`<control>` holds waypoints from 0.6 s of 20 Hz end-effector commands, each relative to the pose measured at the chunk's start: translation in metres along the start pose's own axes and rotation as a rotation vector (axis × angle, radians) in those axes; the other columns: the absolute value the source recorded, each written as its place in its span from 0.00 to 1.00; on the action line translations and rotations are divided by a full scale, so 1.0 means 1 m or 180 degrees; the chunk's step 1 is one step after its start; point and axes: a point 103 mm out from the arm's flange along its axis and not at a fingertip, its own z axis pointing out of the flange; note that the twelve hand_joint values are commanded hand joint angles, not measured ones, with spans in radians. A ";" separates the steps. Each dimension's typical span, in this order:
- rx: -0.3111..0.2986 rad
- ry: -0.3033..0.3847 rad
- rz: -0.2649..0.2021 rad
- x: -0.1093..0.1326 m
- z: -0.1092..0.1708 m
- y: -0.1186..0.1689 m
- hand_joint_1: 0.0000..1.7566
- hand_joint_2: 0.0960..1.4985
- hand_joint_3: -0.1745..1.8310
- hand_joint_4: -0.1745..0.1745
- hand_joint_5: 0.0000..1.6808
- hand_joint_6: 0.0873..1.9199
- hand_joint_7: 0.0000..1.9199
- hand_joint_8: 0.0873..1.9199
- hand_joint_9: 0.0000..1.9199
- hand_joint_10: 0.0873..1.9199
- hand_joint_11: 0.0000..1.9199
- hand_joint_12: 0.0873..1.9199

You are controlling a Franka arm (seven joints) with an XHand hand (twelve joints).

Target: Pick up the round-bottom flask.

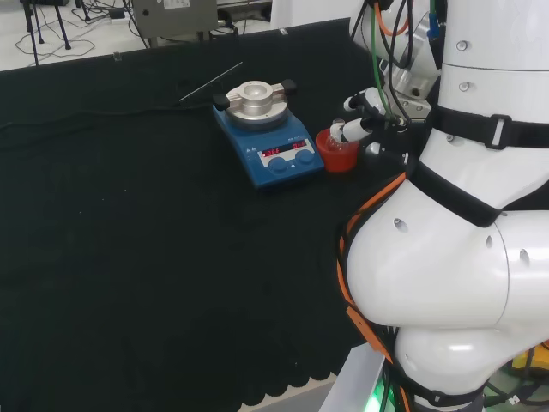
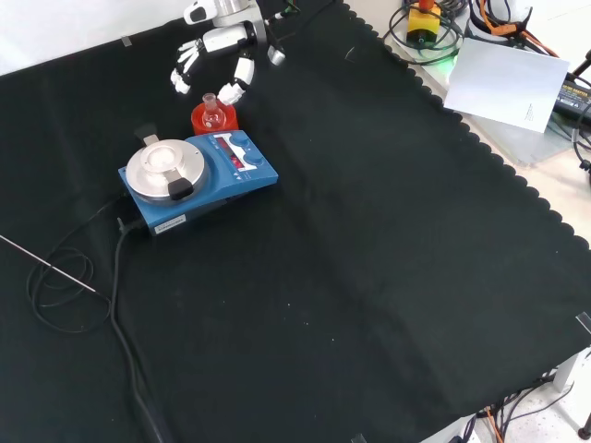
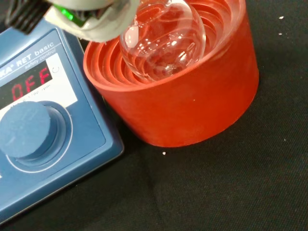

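Observation:
A clear round-bottom flask (image 3: 163, 43) sits in a red ribbed stand (image 3: 192, 96). In the front view the flask (image 2: 211, 103) and its stand (image 2: 215, 121) are just beyond the blue hotplate. The hand (image 2: 218, 41) hangs above them, open, its fingers (image 2: 239, 81) spread to either side of the flask's neck and apart from it. The head view shows the hand (image 1: 365, 116) just right of the red stand (image 1: 336, 154), with fingertips over its rim. A blurred white part of the hand (image 3: 91, 19) lies in front of the flask's top in the wrist view.
A blue hotplate (image 2: 199, 171) with a round metal top stands against the stand, also seen as the hotplate (image 1: 268, 142) in the head view. Its black cable (image 2: 115, 305) loops over the cloth beside a thin metal rod (image 2: 46, 263). The cloth's scalloped edge (image 2: 517, 194) runs at the right.

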 end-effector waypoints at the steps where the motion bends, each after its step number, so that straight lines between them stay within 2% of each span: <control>1: -0.0024 -0.0047 -0.0034 0.002 0.004 0.001 0.50 0.35 0.43 0.38 0.40 0.00 0.13 0.29 0.22 0.33 0.00 0.72; 12: -0.0069 -0.0110 -0.0040 0.004 0.012 0.008 0.54 0.34 0.43 0.38 0.43 0.02 0.14 0.29 0.23 0.32 0.02 0.71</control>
